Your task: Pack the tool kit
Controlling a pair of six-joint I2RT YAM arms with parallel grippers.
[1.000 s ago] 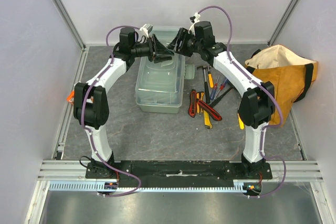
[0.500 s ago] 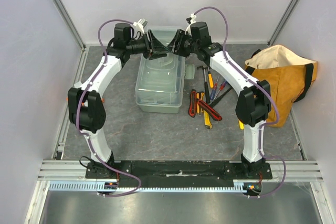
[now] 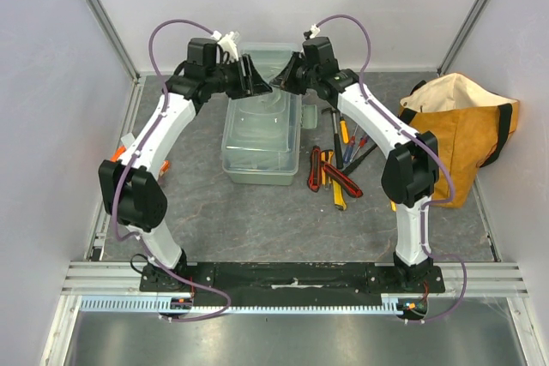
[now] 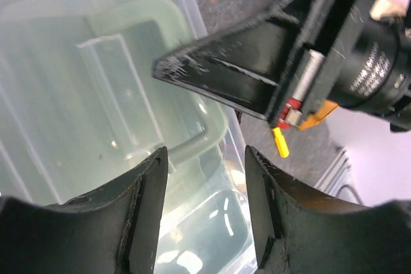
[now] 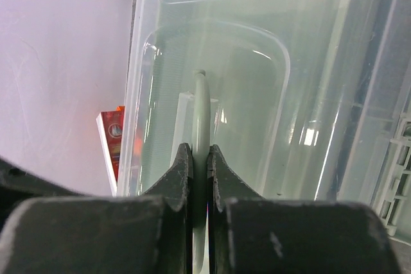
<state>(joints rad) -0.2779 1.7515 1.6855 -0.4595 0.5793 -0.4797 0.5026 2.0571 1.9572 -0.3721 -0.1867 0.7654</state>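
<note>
Toolbox [image 3: 260, 147] lies at the far middle of the desk [image 3: 257, 220], long axis running near to far, beneath both grippers. The right gripper [image 5: 200, 153] pinches its pale green handle [image 5: 201, 104], which is plain in both wrist views. The left gripper [image 4: 205, 162] hangs spread just above that handle. Hand tools [image 3: 339, 165] lie just right of the toolbox.

The toolbox lid [image 3: 262, 130] is translucent, glossy plastic that catches bright reflections. Its handle [image 5: 201, 110] is smooth, pale green plastic. The left gripper [image 4: 205, 155] has matt black fingers [image 4: 144, 203] with faintly grainy, scuffed faces. The bag [image 3: 459, 139] is orange-tan cloth, and the tabletop [image 3: 257, 220] looks matt, mottled grey.
</note>
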